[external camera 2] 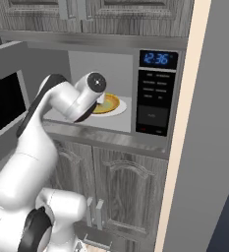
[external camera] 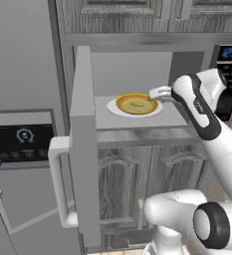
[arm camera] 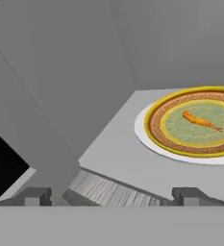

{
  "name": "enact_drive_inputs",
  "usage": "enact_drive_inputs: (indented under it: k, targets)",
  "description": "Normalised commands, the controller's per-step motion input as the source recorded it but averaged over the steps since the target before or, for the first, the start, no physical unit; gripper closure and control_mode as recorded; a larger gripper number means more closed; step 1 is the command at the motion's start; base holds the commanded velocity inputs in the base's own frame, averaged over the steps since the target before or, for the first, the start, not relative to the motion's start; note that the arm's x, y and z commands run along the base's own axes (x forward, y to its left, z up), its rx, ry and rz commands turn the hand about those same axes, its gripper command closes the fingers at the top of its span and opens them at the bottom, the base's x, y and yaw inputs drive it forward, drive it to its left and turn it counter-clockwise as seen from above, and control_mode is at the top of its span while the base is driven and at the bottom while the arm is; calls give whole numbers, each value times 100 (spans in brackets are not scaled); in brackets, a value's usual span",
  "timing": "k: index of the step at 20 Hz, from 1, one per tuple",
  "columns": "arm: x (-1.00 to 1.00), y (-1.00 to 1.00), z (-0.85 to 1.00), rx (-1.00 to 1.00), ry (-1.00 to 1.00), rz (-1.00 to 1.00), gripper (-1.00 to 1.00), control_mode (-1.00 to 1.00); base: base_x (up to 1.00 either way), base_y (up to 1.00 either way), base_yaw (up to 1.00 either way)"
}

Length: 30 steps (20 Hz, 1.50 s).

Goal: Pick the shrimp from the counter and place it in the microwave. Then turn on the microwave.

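Observation:
The microwave [external camera: 230, 75] stands open, its door [external camera: 82, 144] swung out to the left with the pale bar handle [external camera: 59, 184] toward me. Inside, a yellow bowl [external camera: 136, 104] rests on the white turntable plate [external camera: 113, 109]. In the hand view the small orange shrimp [arm camera: 200, 121] lies in the middle of that bowl [arm camera: 195, 122]. My gripper [external camera: 160, 93] is at the cavity's mouth, just right of the bowl, open with nothing between its fingers [arm camera: 112, 197]. In the right base view my arm hides most of the bowl [external camera 2: 111, 104], next to the keypad [external camera 2: 157, 93] with its blue display.
A grey panel with a black dial screen [external camera: 20, 140] sits left of the open door. Wooden cabinet doors [external camera: 137, 179] run below the microwave and more cabinets [external camera 2: 111, 12] above. A tall beige-edged panel [external camera 2: 185, 147] borders the right side.

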Motion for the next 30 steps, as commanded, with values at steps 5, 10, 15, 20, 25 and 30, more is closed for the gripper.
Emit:
enact_drive_inputs:
  k: [5,10,15,20,25,30]
  targets:
    - [-52,0,2,0,-3,-1,-100,-100,0,0,0]
    - [-47,0,13,0,0,-3,-100,-100,0,0,0]
    - [-47,0,17,0,0,-10,-100,-100,0,0,0]
    - [-45,0,17,0,0,-9,-100,-100,0,0,0]
    - [-45,-2,15,0,3,-11,-100,-100,0,0,0]
    - [-44,0,17,3,15,-13,-100,-100,0,0,0]
